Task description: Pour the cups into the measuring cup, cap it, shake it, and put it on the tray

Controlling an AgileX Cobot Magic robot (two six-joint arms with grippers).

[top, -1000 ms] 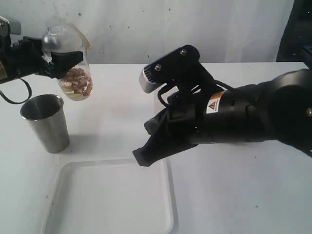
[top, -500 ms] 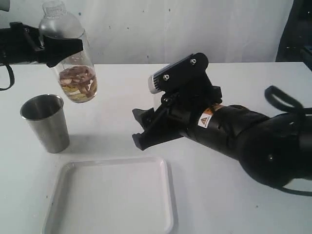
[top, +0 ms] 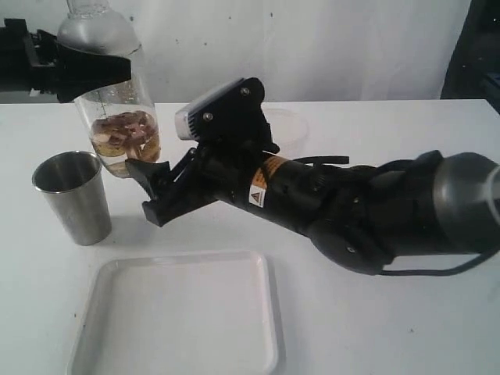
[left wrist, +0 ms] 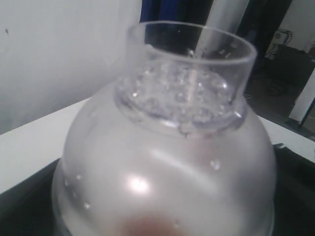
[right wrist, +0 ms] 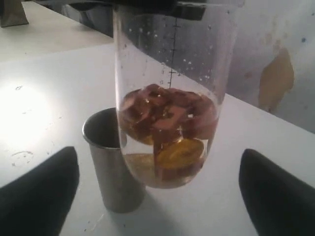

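You held the capped measuring cup (top: 125, 141) in the left fingers (top: 94, 69) at ten o'clock, right fingers (top: 148, 170) wide; pouring looked done, the tray (top: 180, 320) at six unreached.

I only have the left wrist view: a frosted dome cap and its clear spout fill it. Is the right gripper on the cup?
Observer: No. The right gripper is open, with its fingers still short of the measuring cup's rounded base, neither touching it.
Operator: What's inside the cup?
Observer: Brown pieces in yellowish liquid, in the bottom part only.
Operator: Where's the tray?
Observer: The tray lies flat, nearer the exterior camera than the cup. The cup is not above it.
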